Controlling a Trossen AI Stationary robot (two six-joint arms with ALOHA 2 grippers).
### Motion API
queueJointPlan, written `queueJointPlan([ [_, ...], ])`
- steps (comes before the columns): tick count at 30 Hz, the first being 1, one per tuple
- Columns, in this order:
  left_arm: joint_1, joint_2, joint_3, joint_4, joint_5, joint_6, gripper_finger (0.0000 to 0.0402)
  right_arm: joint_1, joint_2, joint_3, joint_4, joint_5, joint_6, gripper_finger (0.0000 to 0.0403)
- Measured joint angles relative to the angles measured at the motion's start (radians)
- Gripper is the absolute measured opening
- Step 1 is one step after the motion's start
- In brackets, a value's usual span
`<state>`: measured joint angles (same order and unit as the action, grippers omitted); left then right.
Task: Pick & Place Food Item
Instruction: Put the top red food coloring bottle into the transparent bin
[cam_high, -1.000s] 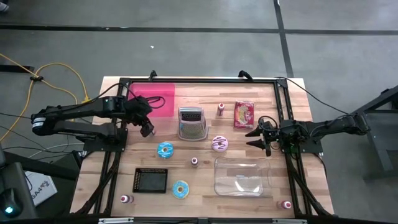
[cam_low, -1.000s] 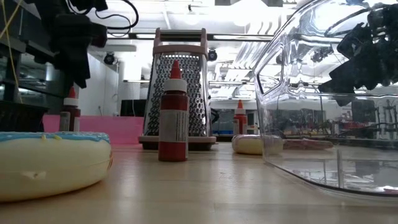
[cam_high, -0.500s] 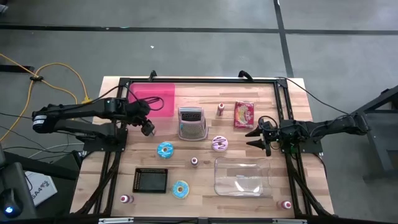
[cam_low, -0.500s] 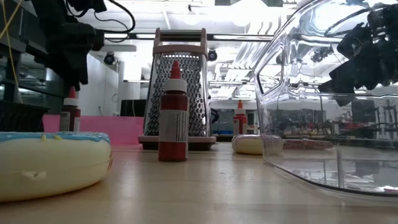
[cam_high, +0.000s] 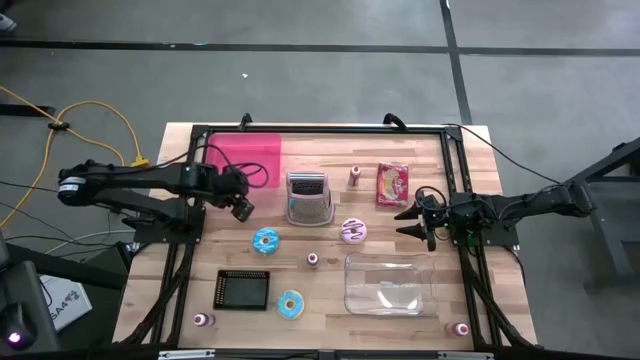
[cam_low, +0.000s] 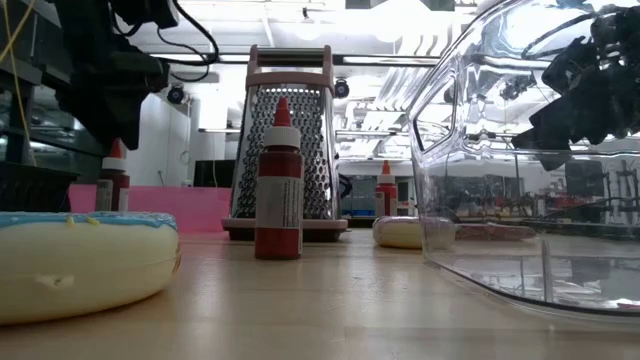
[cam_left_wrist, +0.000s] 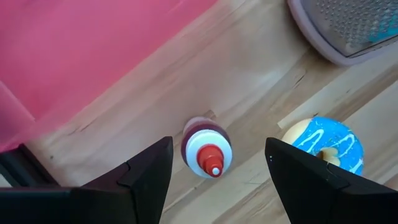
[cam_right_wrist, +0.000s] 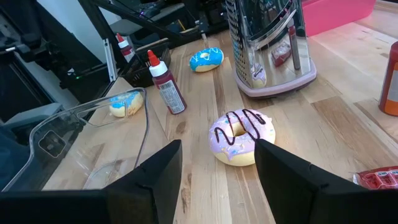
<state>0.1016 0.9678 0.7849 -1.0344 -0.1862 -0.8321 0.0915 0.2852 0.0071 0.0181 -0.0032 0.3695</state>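
From above, my left gripper (cam_high: 243, 209) hangs beside the metal box grater (cam_high: 309, 196), above a small red-capped sauce bottle near the blue-iced ring doughnut (cam_high: 265, 241).

In its wrist view the fingers (cam_left_wrist: 140, 177) stand apart, empty. The doughnut looks light and rigid; I'd pinch across the ring.

My right gripper (cam_right_wrist: 214, 163), open, faces the purple-iced doughnut (cam_right_wrist: 241, 137).

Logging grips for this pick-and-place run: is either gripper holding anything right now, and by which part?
Nothing is held. The left gripper hangs open above a small red sauce bottle; the right gripper is open too, facing the pink-frosted donut.
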Motion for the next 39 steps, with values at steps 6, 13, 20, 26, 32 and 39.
queueJointPlan([
  [6, -0.035, 0.026, 0.0, -0.019, 0.0, -0.072, 0.0248, 0.0, 0.0, 0.0, 0.0, 0.0, 0.0, 0.0189],
  [13, -0.074, 0.046, -0.033, -0.016, -0.014, -0.135, 0.0248, 0.0, 0.0, 0.0, 0.0, 0.0, 0.0, 0.0189],
  [20, -0.104, 0.049, -0.089, 0.05, -0.027, -0.149, 0.0248, 0.0, 0.0, 0.0, 0.0, 0.0, 0.0, 0.0189],
  [26, -0.108, 0.048, -0.147, 0.12, -0.029, -0.149, 0.0248, 0.0, 0.0, 0.0, 0.0, 0.0, 0.0, 0.0189],
  [32, -0.107, 0.048, -0.202, 0.188, -0.029, -0.149, 0.0248, 0.0, 0.0, 0.0, 0.0, 0.0, 0.0, 0.0189],
  [39, -0.126, 0.046, -0.248, 0.259, -0.074, -0.164, 0.0248, 0.0, 0.0, 0.0, 0.0, 0.0, 0.0, 0.0189],
])
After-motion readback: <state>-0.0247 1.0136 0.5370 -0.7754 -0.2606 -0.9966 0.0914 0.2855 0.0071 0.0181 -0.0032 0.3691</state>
